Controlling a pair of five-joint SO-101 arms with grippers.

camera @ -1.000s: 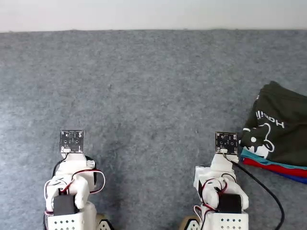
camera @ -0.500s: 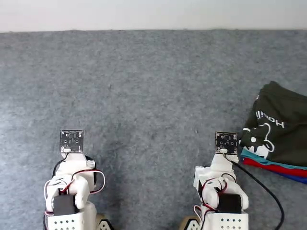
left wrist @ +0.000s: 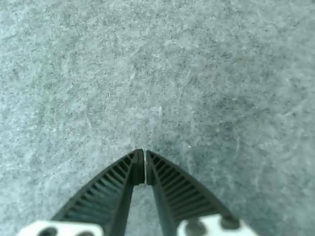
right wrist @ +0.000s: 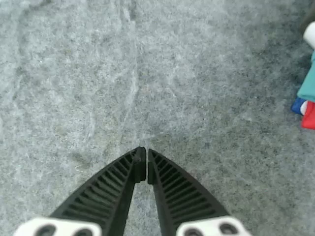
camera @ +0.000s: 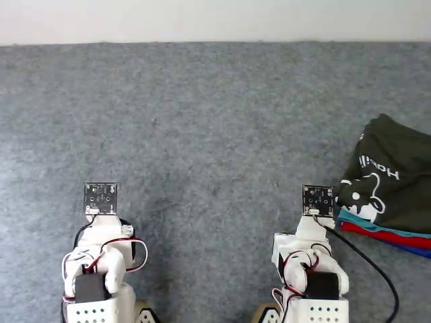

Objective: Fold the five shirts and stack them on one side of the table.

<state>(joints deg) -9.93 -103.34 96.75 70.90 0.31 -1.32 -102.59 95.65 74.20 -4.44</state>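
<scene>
Evidently near the end of the job, the left arm (camera: 101,242) and the right arm (camera: 311,259) sit tucked in at the near edge of the grey felt bench (camera: 202,114). The left gripper (left wrist: 144,155) has its jaws pressed together tip to tip and holds nothing, with bare felt beneath and ahead of it. The right gripper (right wrist: 146,150) is likewise closed and empty. The stack of shirts (camera: 387,185) lies just beside the right gripper, off to its right and a little ahead, and well apart from the left gripper. A dark green shirt (camera: 397,148) with a white print tops the pile, and teal, red and blue layers peek out beneath it on the side nearest the arms. The same coloured edges (right wrist: 307,83) show to the right of the right gripper in its wrist view. Four layers can be counted by colour; whether a fifth hides among them cannot be told. No loose shirt lies on the felt ahead of either gripper, so the folding and stacking looks complete, or very nearly so. The next move, if any, probably calls for little more than squaring the pile, a job for the right gripper, which would have to open and swing to its right.
</scene>
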